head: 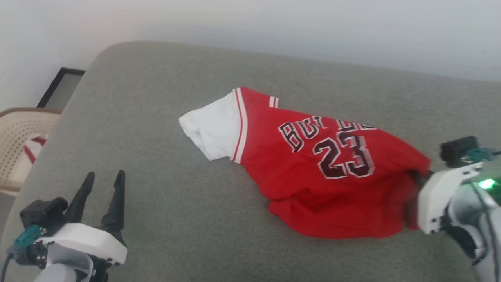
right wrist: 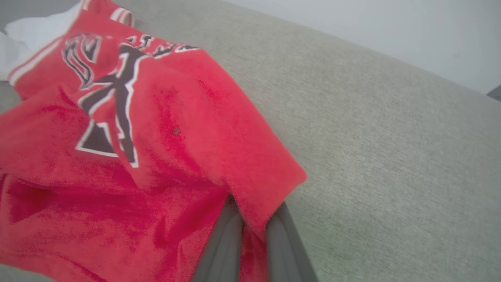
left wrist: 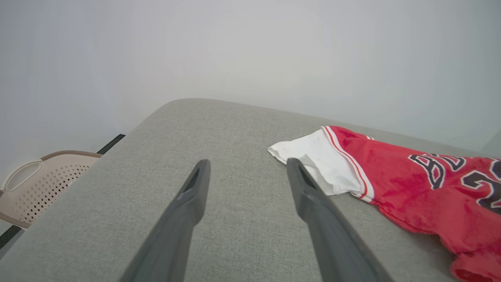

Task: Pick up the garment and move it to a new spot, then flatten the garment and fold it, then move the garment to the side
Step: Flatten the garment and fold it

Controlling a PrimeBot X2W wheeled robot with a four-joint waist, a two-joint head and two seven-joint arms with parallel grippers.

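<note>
Grey cushion (head: 156,117) spread wide. Garment (head: 321,168) crumpled at centre-right, long axis run from white sleeve (head: 211,129) far-left to red end (head: 391,188) near-right. Right gripper (right wrist: 252,235) seen clamped on red end, nearest. Left gripper (head: 106,174) held wide apart, well clear, sleeve-side.

A grey woven cushion (head: 164,219) with a rounded far-left corner carries a red shirt (head: 313,184). The shirt lies crumpled to the right of the middle, with the number 23 and dark letters facing up. Its white sleeve (head: 213,129) rests on the cushion, pointing left.
</note>
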